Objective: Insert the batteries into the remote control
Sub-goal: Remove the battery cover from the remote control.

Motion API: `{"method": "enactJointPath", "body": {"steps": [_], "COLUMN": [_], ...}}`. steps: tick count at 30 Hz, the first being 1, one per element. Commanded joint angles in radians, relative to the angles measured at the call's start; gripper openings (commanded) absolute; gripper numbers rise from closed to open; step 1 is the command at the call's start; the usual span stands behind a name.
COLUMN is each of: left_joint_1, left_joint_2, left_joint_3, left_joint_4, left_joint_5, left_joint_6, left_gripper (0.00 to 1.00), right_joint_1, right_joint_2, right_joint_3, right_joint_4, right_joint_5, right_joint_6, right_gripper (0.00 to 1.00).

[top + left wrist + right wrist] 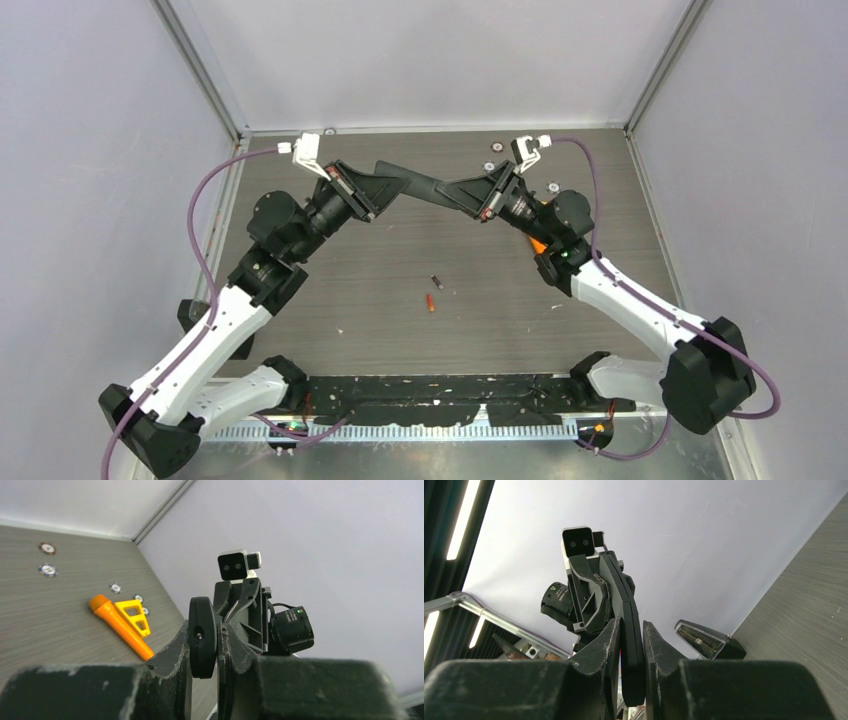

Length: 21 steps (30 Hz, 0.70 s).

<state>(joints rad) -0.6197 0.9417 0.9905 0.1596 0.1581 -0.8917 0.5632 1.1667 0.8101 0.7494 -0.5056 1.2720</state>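
The remote control, a slim black bar, hangs in the air over the back middle of the table, held at both ends. My left gripper is shut on its left end and my right gripper on its right end. In the left wrist view the remote stands edge-on between the fingers, with a thin black plate beside it. In the right wrist view the remote is also edge-on between the jaws. Two batteries lie on the table below: a dark grey one and a red-orange one.
A long orange flashlight and a yellow triangular frame lie at the back right, partly behind my right arm. Several small round chips lie near the back wall. A black wedge-shaped object stands beside the wall.
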Motion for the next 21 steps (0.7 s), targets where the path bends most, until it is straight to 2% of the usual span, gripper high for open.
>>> {"method": "enactJointPath", "body": {"steps": [1, 11, 15, 21], "left_joint_1": [0.056, 0.155, 0.179, 0.204], "left_joint_2": [0.052, 0.116, 0.115, 0.131], "left_joint_3": [0.037, 0.025, -0.057, -0.108], "left_joint_4": [-0.027, 0.034, 0.166, 0.23], "left_joint_5": [-0.053, 0.021, 0.023, 0.0], "left_joint_6": [0.082, -0.002, -0.089, -0.2], "left_gripper": [0.0, 0.0, 0.0, 0.0], "right_joint_1": [0.001, -0.028, -0.039, -0.045], "right_joint_2": [0.06, 0.165, 0.212, 0.286], "right_joint_3": [-0.046, -0.126, -0.169, -0.2], "right_joint_4": [0.021, 0.183, 0.284, 0.468], "right_joint_5": [-0.009, -0.02, 0.0, 0.02], "right_joint_6": [-0.014, 0.025, 0.073, 0.151], "right_gripper": [0.21, 0.28, 0.28, 0.27]}}
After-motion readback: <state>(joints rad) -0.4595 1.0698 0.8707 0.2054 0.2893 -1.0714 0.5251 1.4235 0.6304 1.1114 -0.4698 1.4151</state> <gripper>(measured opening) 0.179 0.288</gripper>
